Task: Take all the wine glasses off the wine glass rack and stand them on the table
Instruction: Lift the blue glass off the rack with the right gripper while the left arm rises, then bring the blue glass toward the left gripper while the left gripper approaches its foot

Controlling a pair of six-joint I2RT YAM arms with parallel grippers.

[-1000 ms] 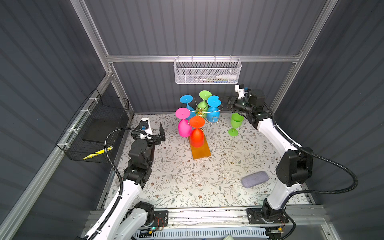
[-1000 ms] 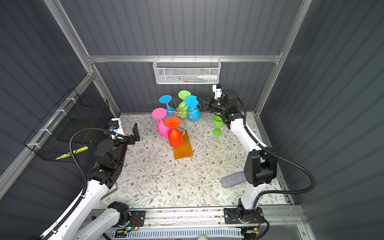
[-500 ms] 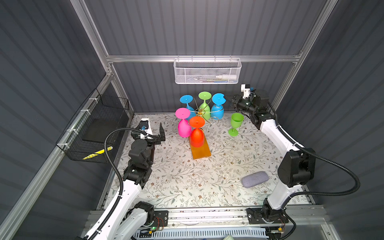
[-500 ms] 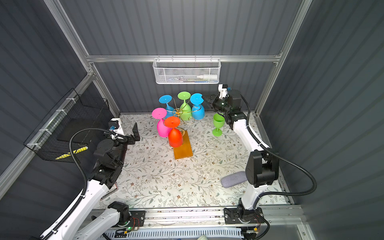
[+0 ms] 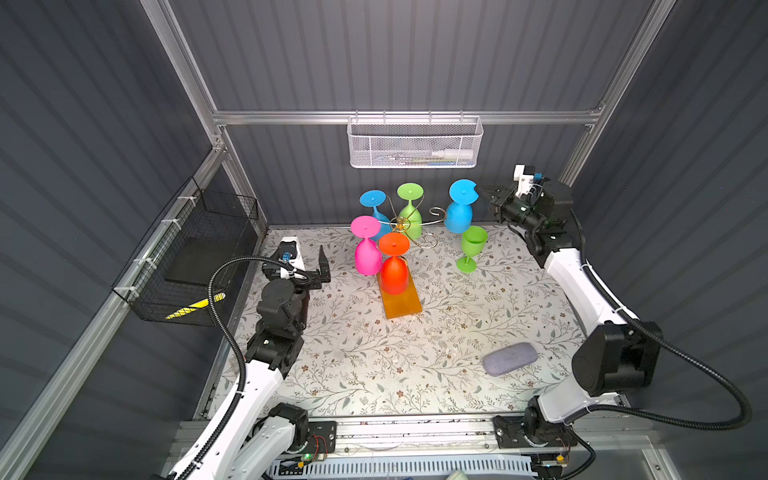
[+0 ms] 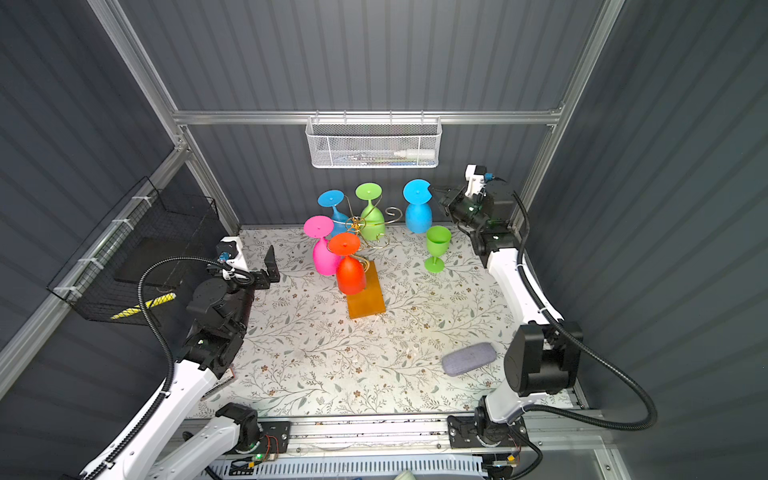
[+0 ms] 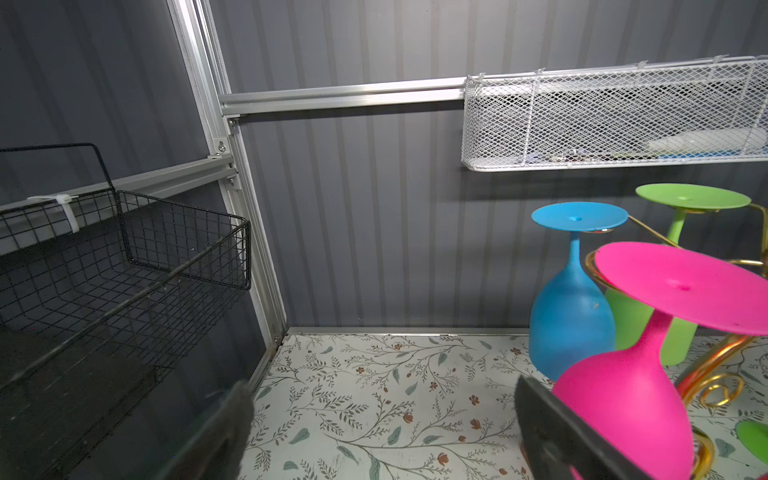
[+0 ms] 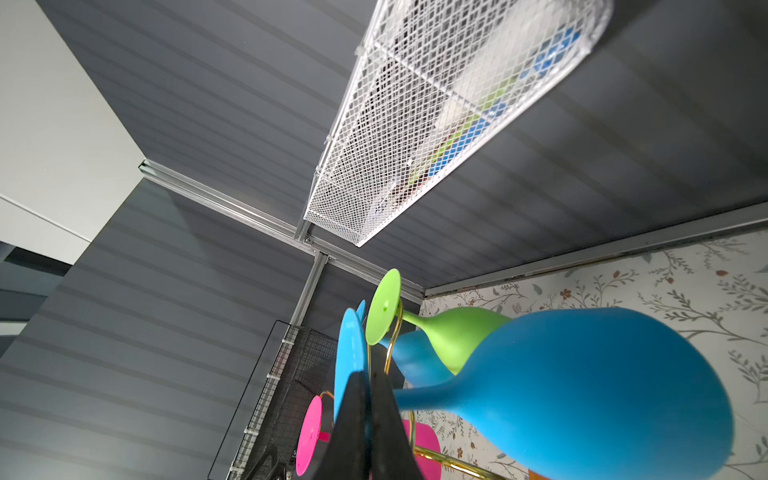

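Dark ribbed walls enclose a floral tabletop [image 5: 374, 365]. The wine glass rack [image 5: 404, 302] stands towards the middle of its far edge, with four glasses hanging on it. The blue wine glass [image 5: 458, 214] hangs bowl-down just clear of the nearest scroll arm [image 5: 436, 212], near the far right corner. The right pincer [image 5: 481, 193] is closed tight on the rim of its foot. The left pincer [image 5: 305, 259] gapes wide and empty near the left edge.

The grip is a thin pinch on a flat disc with the heavy bowl dangling, so the glass could swivel or slip. A green glass [image 5: 471, 247] stands upright close by and looks easy to knock over on the way down.
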